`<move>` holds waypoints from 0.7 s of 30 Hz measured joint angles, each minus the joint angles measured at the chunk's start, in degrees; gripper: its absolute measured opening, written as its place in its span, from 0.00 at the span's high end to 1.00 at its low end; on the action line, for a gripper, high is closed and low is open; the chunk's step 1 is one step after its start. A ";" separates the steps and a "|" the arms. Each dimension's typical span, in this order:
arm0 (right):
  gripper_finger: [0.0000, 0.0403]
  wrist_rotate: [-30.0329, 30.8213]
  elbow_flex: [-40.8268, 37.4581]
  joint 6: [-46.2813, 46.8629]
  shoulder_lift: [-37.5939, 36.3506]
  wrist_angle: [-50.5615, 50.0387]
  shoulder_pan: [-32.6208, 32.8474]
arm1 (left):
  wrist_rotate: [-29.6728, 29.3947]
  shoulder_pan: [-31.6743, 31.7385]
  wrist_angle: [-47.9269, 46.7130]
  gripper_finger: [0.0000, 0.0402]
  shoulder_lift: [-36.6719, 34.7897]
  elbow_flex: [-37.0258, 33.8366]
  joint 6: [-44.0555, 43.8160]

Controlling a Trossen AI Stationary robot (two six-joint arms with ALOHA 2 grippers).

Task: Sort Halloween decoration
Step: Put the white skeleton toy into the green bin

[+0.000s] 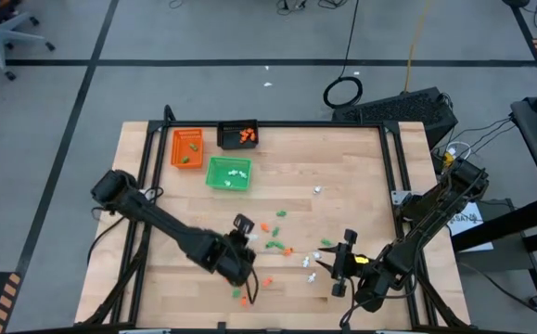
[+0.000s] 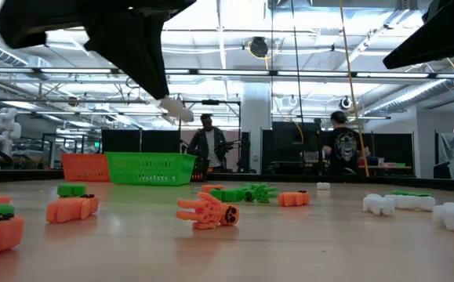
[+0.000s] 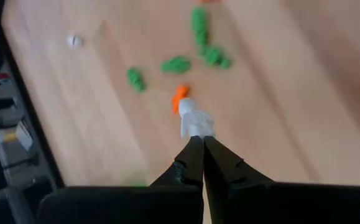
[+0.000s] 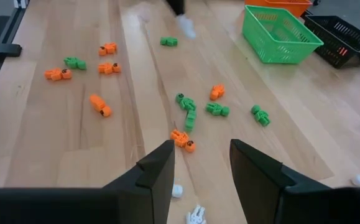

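The left end effector [image 3: 198, 144] is pinched tight on a small white piece [image 3: 195, 121], carried clear above the desk [image 1: 361, 186], likely bound for one of the trays (the green tray [image 1: 228, 173] already holds white ones). The right end effector [image 4: 201, 168] hangs with fingers apart over scattered decorations [image 4: 192, 112], holding still with white pieces and a green one nearby.

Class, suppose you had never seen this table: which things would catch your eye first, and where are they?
The left gripper, above the table's near middle, is shut on a white piece. Orange, green and white pieces lie scattered below it. At the far left stand the orange tray, black tray and green tray.
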 joint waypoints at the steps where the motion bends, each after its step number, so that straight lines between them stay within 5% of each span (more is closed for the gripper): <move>1: 0.65 0.03 0.00 0.00 0.00 0.01 0.00 | 0.10 0.83 -0.18 1.00 -1.14 -0.49 0.09; 8: 0.65 0.13 0.00 0.00 0.00 0.16 0.00 | 3.00 11.25 -0.12 1.00 -13.20 -7.04 3.16; 14: 0.65 1.55 -0.02 0.02 0.00 0.31 0.00 | 13.78 26.68 4.93 1.00 -22.77 -14.45 8.41; 21: 0.65 2.75 -0.05 -0.13 0.00 0.11 -0.09 | 24.21 43.90 15.90 1.00 -24.48 -23.16 15.46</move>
